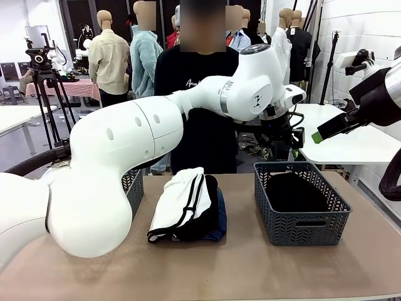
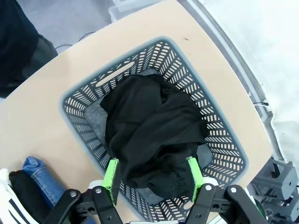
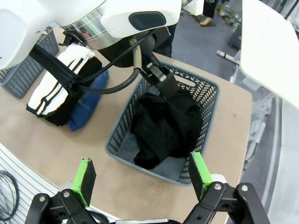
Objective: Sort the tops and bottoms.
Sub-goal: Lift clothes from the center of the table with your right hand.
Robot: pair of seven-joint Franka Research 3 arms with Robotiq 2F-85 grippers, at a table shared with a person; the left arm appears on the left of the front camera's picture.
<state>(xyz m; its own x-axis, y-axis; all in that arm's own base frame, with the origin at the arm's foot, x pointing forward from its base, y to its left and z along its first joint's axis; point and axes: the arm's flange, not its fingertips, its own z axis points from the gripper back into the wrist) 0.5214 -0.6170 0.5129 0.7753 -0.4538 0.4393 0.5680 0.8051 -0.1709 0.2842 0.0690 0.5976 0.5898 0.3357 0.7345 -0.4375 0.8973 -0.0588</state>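
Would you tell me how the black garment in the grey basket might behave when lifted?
Probably floppy: the black garment lies crumpled in folds in the grey basket, so it would likely drape. It looks like thin cloth, so probably light.

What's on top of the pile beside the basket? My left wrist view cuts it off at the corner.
Observer: A folded white top with black edging, over a black garment and jeans.
Operator: Any second basket?
Observer: Yes, a grey basket left of the pile, partly behind the left arm.
Operator: Where's the right gripper?
Observer: The right gripper hangs open in the air, right of the filled basket.
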